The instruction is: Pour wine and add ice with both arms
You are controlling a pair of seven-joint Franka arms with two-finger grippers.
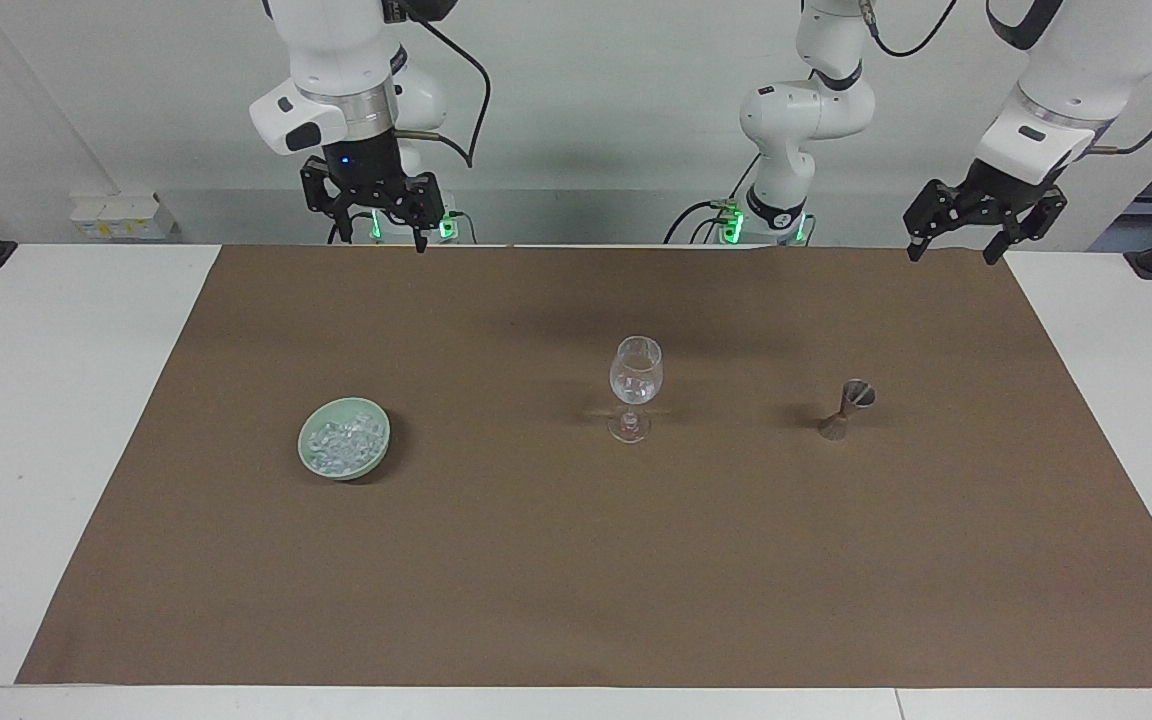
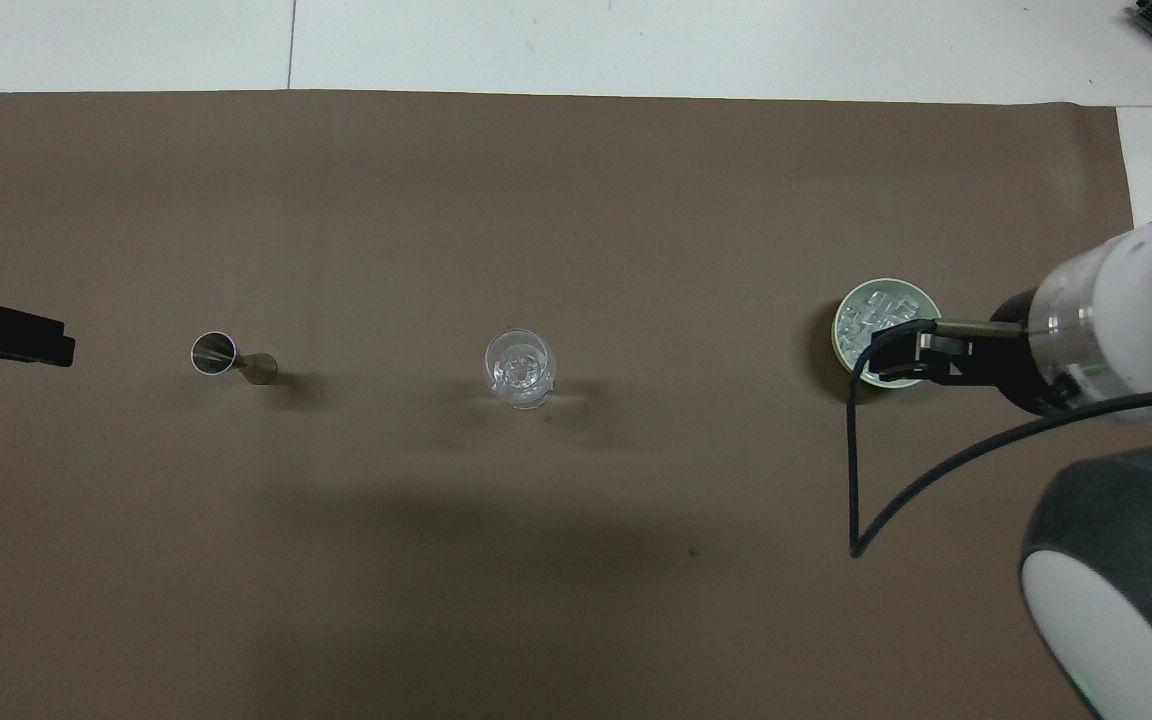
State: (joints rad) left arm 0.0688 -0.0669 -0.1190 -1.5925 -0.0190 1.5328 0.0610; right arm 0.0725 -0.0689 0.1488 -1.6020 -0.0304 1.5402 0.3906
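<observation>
A clear wine glass (image 1: pixel 635 385) (image 2: pixel 519 367) stands mid-mat with small clear chunks in its cup. A pale green bowl (image 1: pixel 344 438) (image 2: pixel 881 310) full of ice (image 1: pixel 341 440) (image 2: pixel 871 312) sits toward the right arm's end. A steel jigger (image 1: pixel 846 408) (image 2: pixel 226 357) stands toward the left arm's end. My right gripper (image 1: pixel 376 232) hangs open and empty, high over the mat near the bowl. My left gripper (image 1: pixel 949 255) is open and empty over the left arm's end of the mat. Wine is out of view.
A brown mat (image 1: pixel 576 560) covers most of the white table (image 1: pixel 46 400). In the overhead view the right arm's wrist (image 2: pixel 1116 330) and cable (image 2: pixel 856 480) overlap the bowl's rim.
</observation>
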